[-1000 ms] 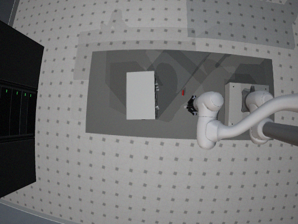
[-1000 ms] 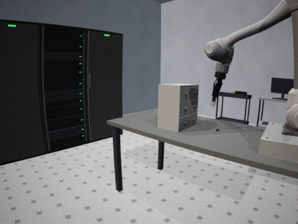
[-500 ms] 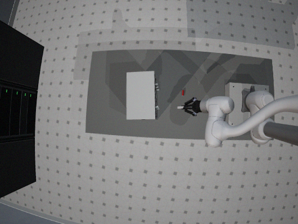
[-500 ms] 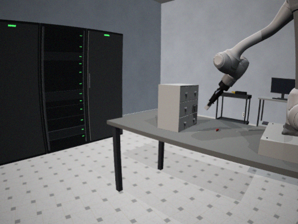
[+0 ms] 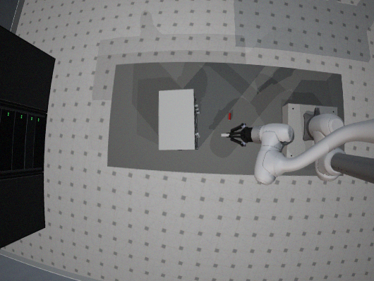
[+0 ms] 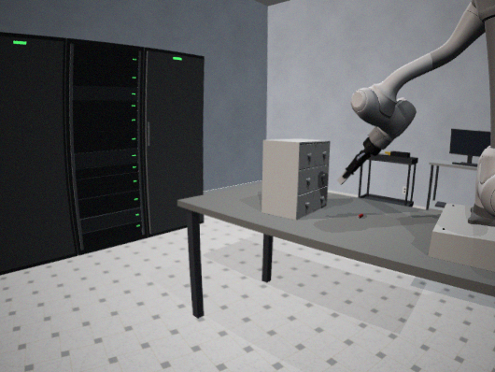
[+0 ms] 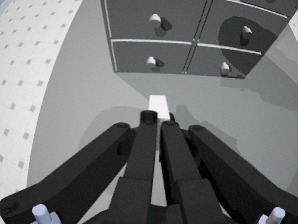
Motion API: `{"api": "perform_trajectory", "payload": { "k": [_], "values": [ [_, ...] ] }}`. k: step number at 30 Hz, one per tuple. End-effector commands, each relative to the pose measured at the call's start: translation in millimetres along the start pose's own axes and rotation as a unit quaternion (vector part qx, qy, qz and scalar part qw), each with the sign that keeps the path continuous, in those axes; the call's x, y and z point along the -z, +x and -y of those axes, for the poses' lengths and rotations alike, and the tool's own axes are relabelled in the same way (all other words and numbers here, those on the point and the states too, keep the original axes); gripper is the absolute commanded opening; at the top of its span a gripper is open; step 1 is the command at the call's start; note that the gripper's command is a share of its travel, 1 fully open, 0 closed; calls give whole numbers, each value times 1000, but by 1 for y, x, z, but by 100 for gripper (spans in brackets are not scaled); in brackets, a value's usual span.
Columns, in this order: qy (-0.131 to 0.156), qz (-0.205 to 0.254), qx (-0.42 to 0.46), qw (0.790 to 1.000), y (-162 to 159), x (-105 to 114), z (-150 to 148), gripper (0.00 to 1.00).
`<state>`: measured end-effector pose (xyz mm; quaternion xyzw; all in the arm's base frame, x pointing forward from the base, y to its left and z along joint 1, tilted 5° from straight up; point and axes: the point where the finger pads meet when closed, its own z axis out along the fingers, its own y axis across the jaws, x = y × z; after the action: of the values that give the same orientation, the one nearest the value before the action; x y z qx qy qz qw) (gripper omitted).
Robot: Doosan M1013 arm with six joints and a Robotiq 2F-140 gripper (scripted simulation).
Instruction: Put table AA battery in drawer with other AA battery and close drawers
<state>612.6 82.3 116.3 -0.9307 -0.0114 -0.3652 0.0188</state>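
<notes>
no brand, label or readable writing shows on anything; the only marks are small green lights on the black cabinets (image 6: 103, 140) by the wall. the pincer (image 5: 224, 135) is fully closed, its pale tips pressed together with nothing between them, and it hangs above the worktop (image 5: 141, 155), slanting down toward the front of the small chest (image 5: 176, 119) but apart from it. the aa battery (image 5: 230, 115), a small red thing, lies on the worktop out in front of the chest's drawer side, off to one side of the pincer and lower than it, not touching it; in the exterior view the battery (image 6: 360, 216) rests well below the pincer (image 6: 345, 177). in the wrist view the pincer (image 7: 158, 107) points at the lower rows of knobbed drawers (image 7: 154, 19), which all sit flush in the chest's front. the battery does not appear in that view. the arm (image 5: 272, 148) reaches in from its pale pedestal (image 5: 291, 109) at the worktop's end.
</notes>
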Motion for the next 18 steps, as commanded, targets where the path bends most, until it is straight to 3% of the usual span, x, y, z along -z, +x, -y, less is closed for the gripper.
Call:
{"api": "perform_trajectory", "payload": {
  "k": [1, 5, 14, 18],
  "values": [
    [30, -17, -1, 999, 0, -1, 0, 0],
    [29, -47, -1, 998, 1, -8, 0, 0],
    [27, -187, -5, 982, 4, -41, 0, 0],
    [27, -207, -6, 978, 5, -46, 1, 0]
  ]
}}
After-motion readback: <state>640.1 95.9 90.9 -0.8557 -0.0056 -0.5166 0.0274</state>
